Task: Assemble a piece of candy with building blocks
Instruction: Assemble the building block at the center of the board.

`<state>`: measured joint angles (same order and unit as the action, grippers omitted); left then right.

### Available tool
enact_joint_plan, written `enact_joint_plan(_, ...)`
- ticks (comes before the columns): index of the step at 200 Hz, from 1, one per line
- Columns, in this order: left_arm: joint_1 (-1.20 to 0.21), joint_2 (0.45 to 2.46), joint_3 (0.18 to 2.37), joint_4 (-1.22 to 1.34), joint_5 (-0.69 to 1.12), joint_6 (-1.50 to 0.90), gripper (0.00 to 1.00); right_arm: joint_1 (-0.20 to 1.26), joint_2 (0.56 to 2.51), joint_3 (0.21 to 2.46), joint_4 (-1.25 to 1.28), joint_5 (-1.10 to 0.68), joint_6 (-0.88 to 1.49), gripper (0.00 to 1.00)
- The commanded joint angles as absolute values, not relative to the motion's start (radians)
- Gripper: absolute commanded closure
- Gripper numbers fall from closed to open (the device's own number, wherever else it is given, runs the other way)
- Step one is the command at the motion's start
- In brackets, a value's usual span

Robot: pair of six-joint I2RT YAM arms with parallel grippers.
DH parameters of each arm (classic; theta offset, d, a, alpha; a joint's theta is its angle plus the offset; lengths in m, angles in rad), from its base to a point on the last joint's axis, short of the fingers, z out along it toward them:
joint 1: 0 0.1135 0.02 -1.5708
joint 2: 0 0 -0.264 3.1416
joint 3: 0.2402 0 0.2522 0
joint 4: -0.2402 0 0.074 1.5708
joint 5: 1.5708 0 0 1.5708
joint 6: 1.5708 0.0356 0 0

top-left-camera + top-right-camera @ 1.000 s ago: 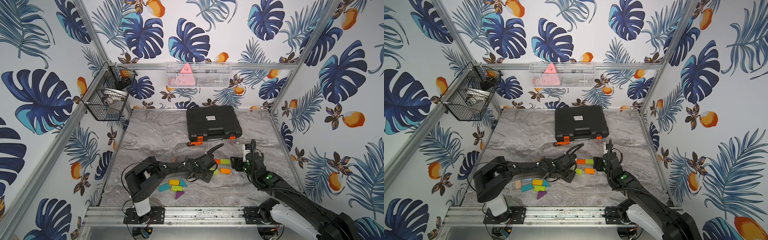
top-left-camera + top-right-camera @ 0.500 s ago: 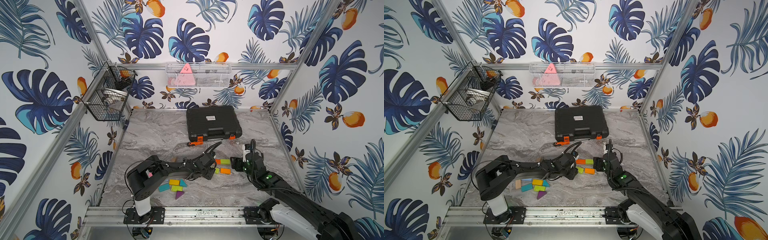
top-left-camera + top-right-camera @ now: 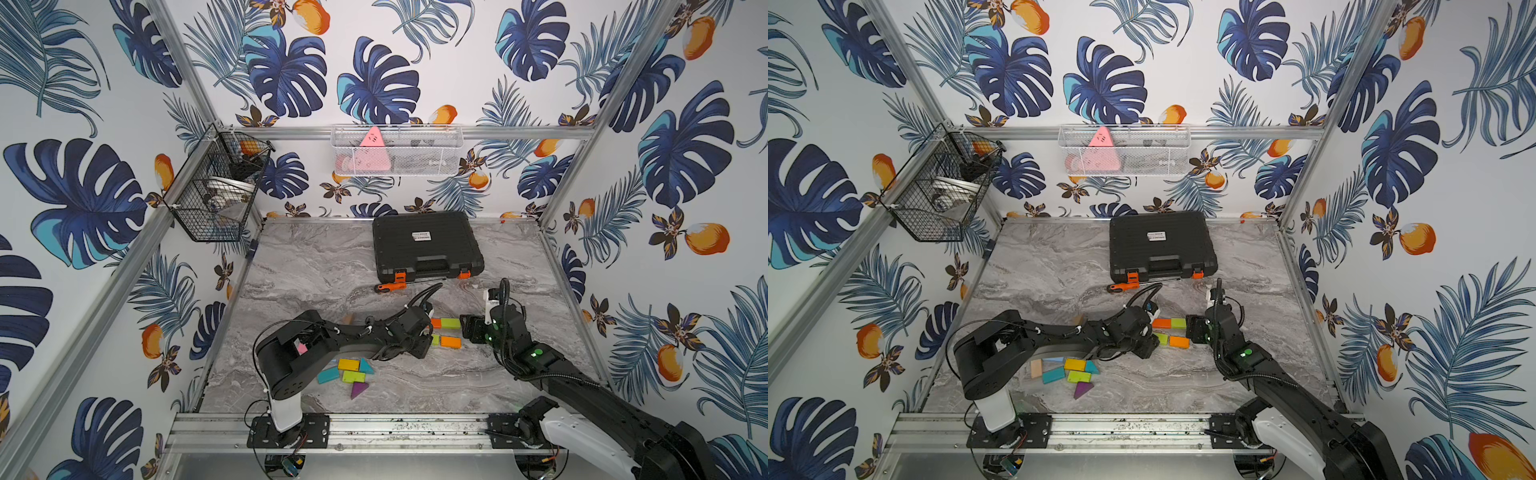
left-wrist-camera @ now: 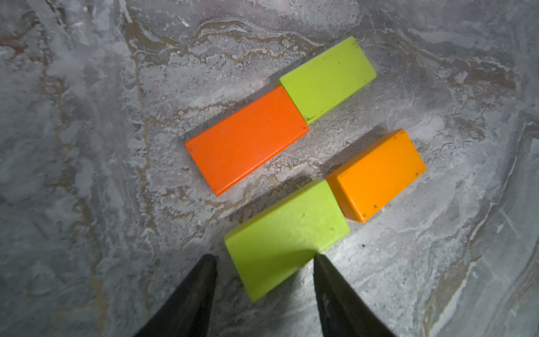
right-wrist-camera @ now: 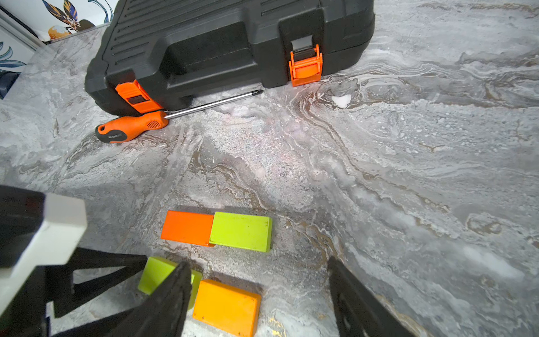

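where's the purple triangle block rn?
In a top view, the purple triangle block lies on the robot's left, between the front rail and the lime block at the loose pile's edge.

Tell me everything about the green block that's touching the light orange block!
This green block is a lime-painted rectangular brick, seemingly wood, with slightly rounded edges and a few tiny marks. It lies flat on the marble-patterned table, one short end against the light orange block, apart from the red-orange block. The left end effector straddles its other end, jaws open, one at its edge.
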<state>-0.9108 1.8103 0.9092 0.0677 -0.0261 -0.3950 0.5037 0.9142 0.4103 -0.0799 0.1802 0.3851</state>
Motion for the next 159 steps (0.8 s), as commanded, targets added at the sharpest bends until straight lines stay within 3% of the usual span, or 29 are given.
enact_joint_plan(1,-0.911,1.825,0.897,-0.069,0.033,-0.414,0.42,0.505,0.915,0.413,-0.051,0.177,0.394,0.24)
enact_joint_plan(159,-0.918,1.85,0.901,-0.037,0.064,-0.451,0.45,0.505,0.903,0.404,-0.045,0.166,0.393,0.24)
